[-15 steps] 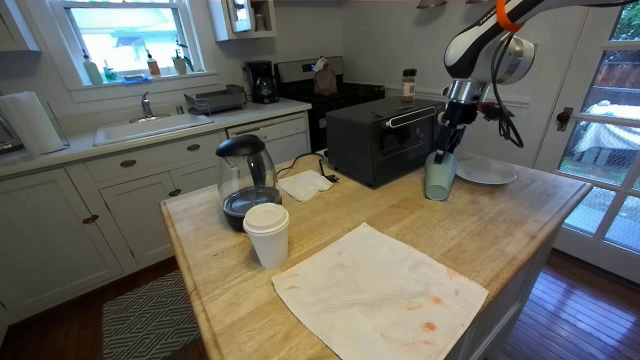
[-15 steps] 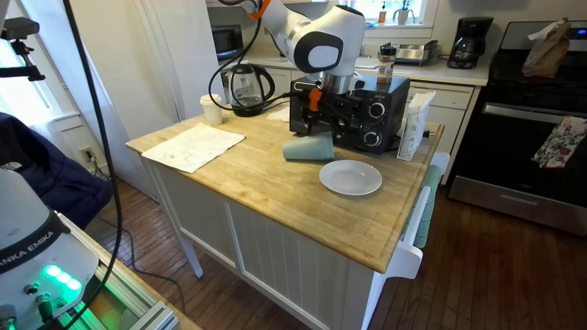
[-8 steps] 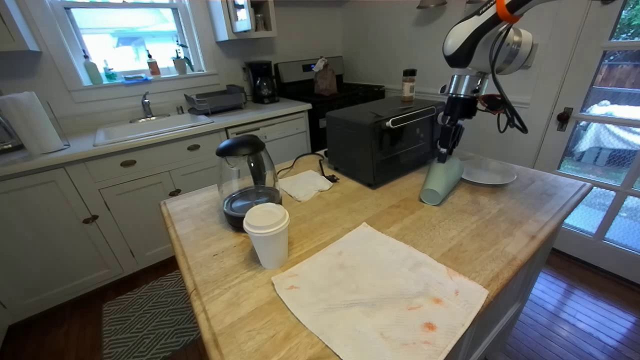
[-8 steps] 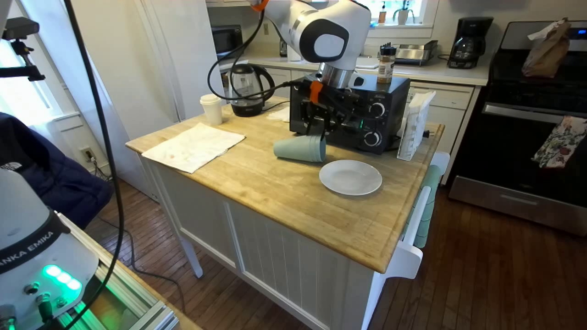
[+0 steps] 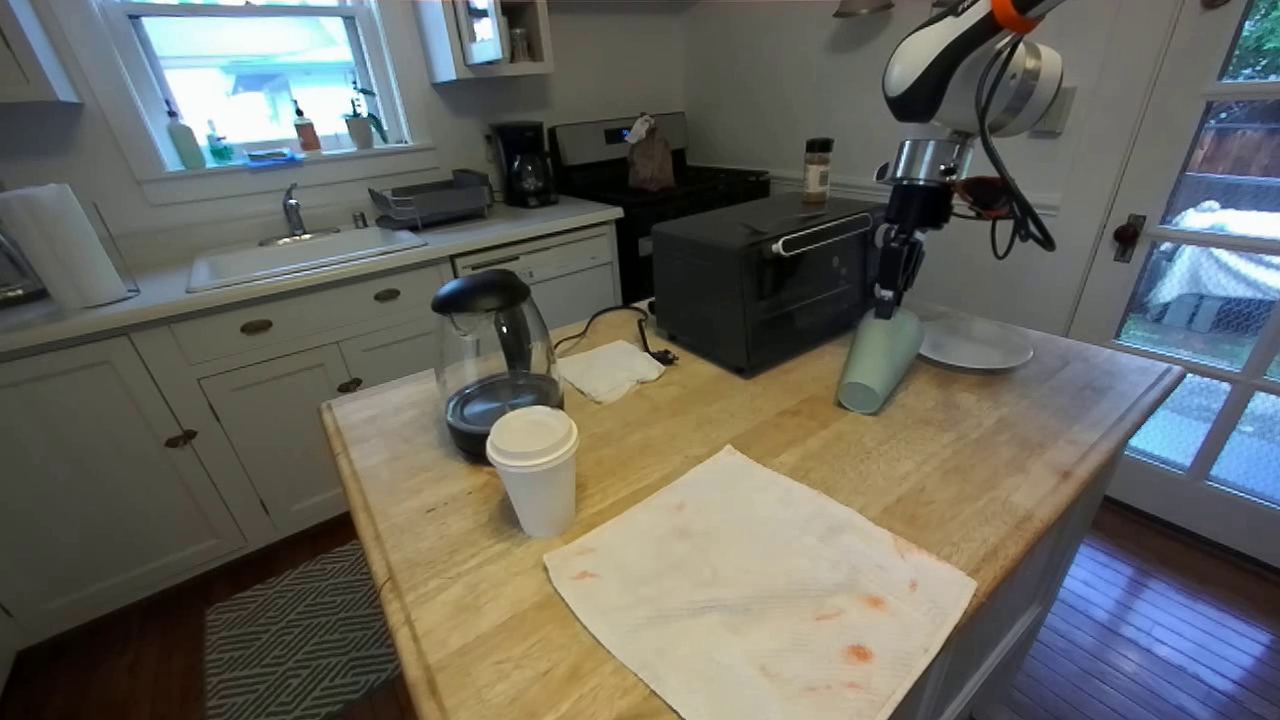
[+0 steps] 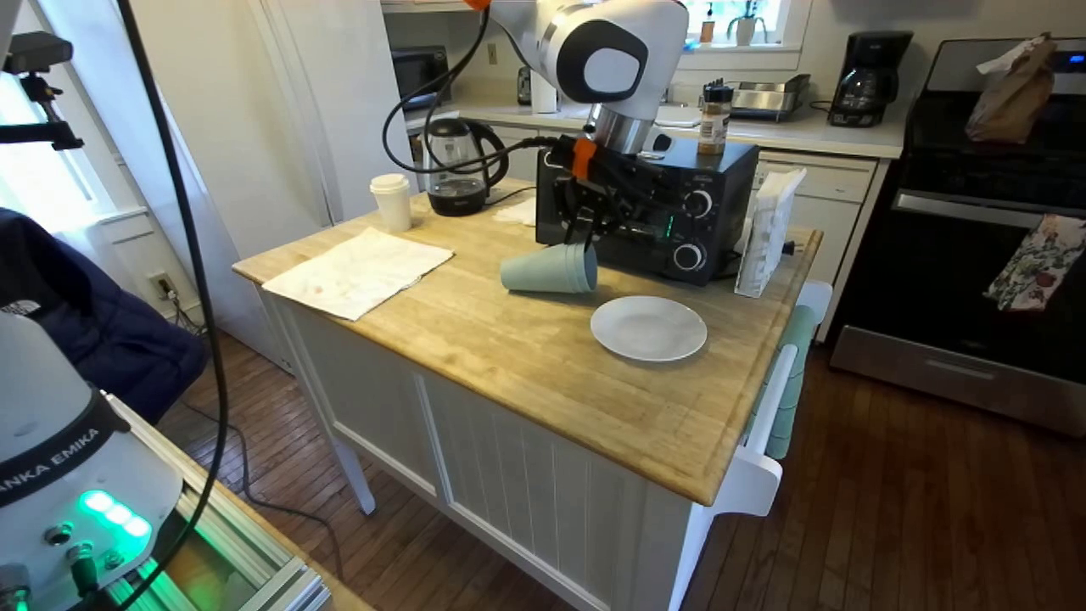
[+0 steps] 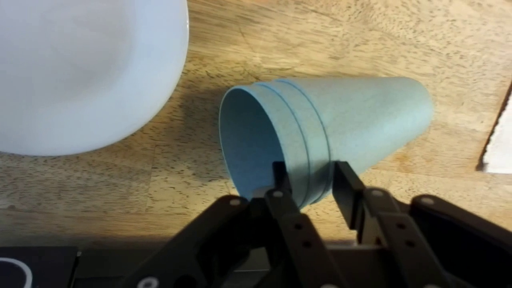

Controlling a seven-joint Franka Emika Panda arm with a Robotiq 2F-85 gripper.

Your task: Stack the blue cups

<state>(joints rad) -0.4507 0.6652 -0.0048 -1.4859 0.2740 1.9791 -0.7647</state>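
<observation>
Altogether three blue cups (image 7: 376, 116), nested, pale blue-grey, plain, tapered; rims show as stepped bands around the mouth. Position: tipped sideways on the tabletop (image 6: 475, 339), directly beneath the tool (image 7: 310, 171). Tool: narrowed, holding the rim walls, one finger inside the mouth, one outside. Arm (image 6: 611, 68): arched high above, bent at the wrist, pointing steeply down.

The window (image 5: 258, 85) is blown out by daylight, the floor (image 5: 1090, 615) streaked with glare, the desk (image 7: 184, 180) softly shadowed beside the blue cups (image 7: 340, 120).
</observation>
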